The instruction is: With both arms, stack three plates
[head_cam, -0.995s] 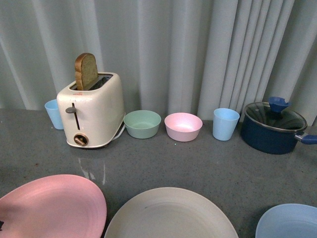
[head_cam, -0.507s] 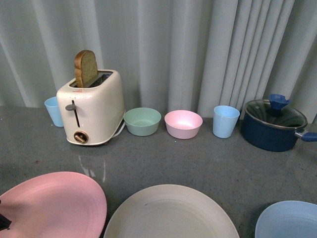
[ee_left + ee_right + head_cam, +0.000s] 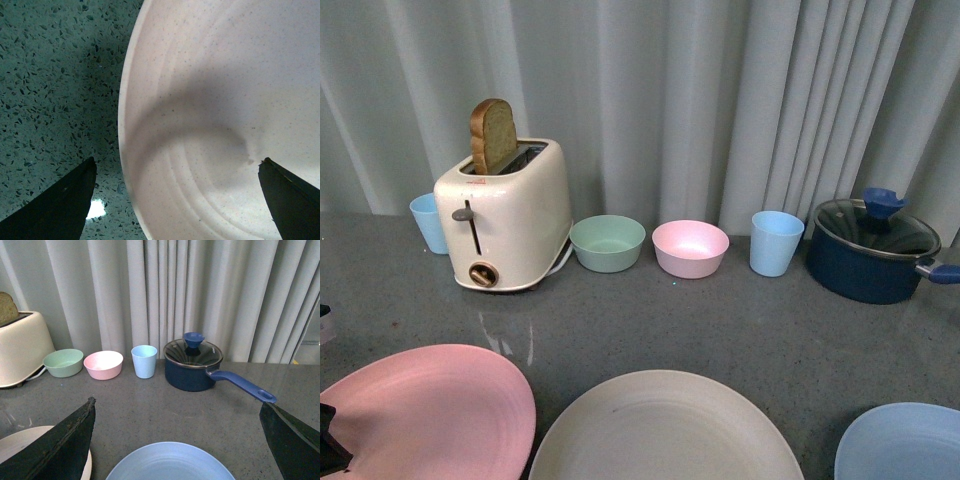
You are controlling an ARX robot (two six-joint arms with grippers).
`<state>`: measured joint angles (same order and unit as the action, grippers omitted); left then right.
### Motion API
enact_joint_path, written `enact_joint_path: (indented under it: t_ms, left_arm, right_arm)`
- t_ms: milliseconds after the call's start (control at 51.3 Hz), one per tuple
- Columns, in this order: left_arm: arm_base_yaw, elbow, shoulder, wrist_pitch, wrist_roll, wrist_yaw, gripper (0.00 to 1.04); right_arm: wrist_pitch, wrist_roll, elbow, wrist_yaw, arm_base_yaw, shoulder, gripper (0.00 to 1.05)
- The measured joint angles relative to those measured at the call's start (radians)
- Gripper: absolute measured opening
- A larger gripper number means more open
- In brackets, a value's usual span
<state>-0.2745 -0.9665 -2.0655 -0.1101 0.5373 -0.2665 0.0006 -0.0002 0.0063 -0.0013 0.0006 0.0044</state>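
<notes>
Left hand (image 3: 178, 160) is spread open, straddling the rim of the round matte pink plate (image 3: 225, 75). Recommend lowering squarely, then pinching the rim firmly. Right hand (image 3: 177, 402) is open, with the round matte light blue plate (image 3: 170, 462) just beneath.

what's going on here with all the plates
A two-arm robot is setting up to stack three plates, and none is stacked yet. The pink plate, beige plate and blue plate lie side by side on the grey counter. The left gripper is open and straddles the pink plate's rim, with one finger over the counter and one over the plate. The right gripper is open, looking over the blue plate and holding nothing.
</notes>
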Motion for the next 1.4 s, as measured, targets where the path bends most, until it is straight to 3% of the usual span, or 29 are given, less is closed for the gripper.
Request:
enact_joint_path:
  t_ms: [137, 332, 468, 605, 917, 1190, 1404]
  left_arm:
    - [0.001, -0.003, -0.001, -0.003, -0.009, 0.002, 0.71]
    - [0.002, -0.004, -0.002, -0.003, -0.016, 0.007, 0.44]
    - [0.000, -0.011, -0.003, -0.017, -0.025, 0.002, 0.19]
    - [-0.005, -0.026, -0.003, -0.041, -0.043, -0.035, 0.05]
    - [-0.034, -0.074, 0.003, -0.110, -0.052, -0.077, 0.04]
    - [-0.125, -0.203, 0.064, -0.236, -0.033, -0.095, 0.04]
    - [-0.206, -0.323, 0.152, -0.371, -0.038, -0.224, 0.04]
  right_arm:
    - [0.000, 0.000, 0.000, 0.000, 0.000, 0.000, 0.97]
    - [0.000, 0.000, 0.000, 0.000, 0.000, 0.000, 0.97]
    - [0.000, 0.000, 0.000, 0.000, 0.000, 0.000, 0.97]
    - [0.000, 0.000, 0.000, 0.000, 0.000, 0.000, 0.97]
    - [0.000, 0.000, 0.000, 0.000, 0.000, 0.000, 0.97]
    - [0.000, 0.000, 0.000, 0.000, 0.000, 0.000, 0.97]
    - [0.000, 0.000, 0.000, 0.000, 0.000, 0.000, 0.97]
